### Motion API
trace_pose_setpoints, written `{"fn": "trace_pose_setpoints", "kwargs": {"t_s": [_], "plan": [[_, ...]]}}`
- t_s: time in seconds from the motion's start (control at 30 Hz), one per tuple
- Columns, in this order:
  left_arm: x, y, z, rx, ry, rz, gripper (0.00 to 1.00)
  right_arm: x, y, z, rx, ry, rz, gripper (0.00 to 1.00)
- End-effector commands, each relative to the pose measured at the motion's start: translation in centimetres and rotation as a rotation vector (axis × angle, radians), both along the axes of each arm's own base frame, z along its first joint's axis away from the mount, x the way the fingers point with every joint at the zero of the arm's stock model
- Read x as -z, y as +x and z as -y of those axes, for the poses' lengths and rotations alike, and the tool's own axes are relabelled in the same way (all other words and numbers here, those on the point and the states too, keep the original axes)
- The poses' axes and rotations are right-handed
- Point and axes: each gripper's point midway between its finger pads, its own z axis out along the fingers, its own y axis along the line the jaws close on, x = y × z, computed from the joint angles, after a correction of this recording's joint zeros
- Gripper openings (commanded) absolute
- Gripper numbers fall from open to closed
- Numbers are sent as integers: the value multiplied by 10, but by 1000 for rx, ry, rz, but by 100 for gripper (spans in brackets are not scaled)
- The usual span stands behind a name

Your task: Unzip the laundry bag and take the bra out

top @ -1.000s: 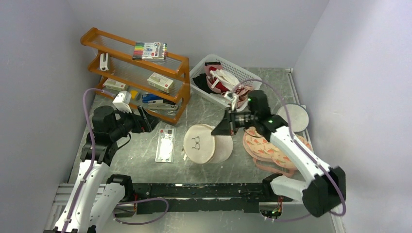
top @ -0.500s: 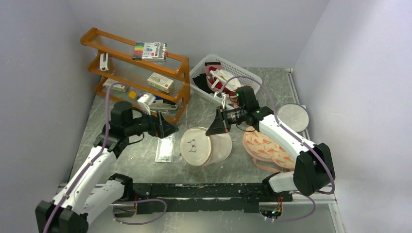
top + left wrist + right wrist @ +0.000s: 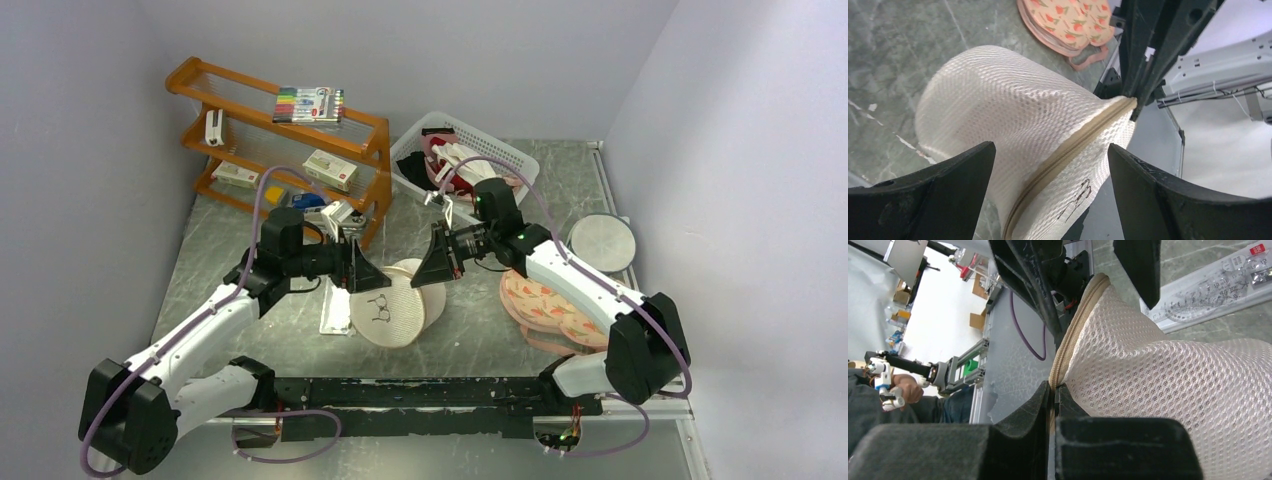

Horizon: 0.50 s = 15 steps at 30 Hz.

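The cream-white mesh laundry bag (image 3: 390,305) stands tilted on edge at the table's middle, its black emblem facing the front. My right gripper (image 3: 432,270) is shut on its beige zip rim, pinching it at the bag's upper right; in the right wrist view the rim (image 3: 1075,335) runs out from between my shut jaws (image 3: 1053,387). My left gripper (image 3: 365,275) is open at the bag's left side. In the left wrist view (image 3: 1050,150) its jaws straddle the bag (image 3: 1013,115) and the closed zip (image 3: 1073,145) without touching. The bra lies right of the bag.
The peach fruit-patterned bra lies right of the bag, a grey round disc (image 3: 603,242) beyond it. A white basket (image 3: 505,160) of clothes stands at the back. An orange shelf (image 3: 280,150) is at the back left. A packaged ruler set (image 3: 338,310) lies left of the bag.
My left arm has swung right from the shelf to the bag. My right gripper has pulled the bag's rim slightly leftward.
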Motion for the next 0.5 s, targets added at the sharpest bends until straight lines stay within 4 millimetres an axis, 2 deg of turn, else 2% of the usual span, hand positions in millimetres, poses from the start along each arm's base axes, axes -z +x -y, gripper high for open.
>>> {"fn": "trace_pose_setpoints", "kwargs": {"t_s": [0.0, 0.17, 0.27, 0.37, 0.47], "plan": [[-7, -15, 9, 91, -22, 12, 90, -6, 4, -2, -2, 43, 40, 0], [1, -16, 4, 54, 17, -18, 71, 13, 44, 8, 180, -88, 89, 0], [4, -15, 2, 38, 24, -38, 60, 28, 75, 20, 309, -197, 119, 0], [7, -12, 4, 9, 19, -86, 45, 36, 88, 23, 363, -259, 128, 3], [5, -8, 8, -14, -13, -131, 27, 37, 97, 20, 416, -277, 130, 12]]}}
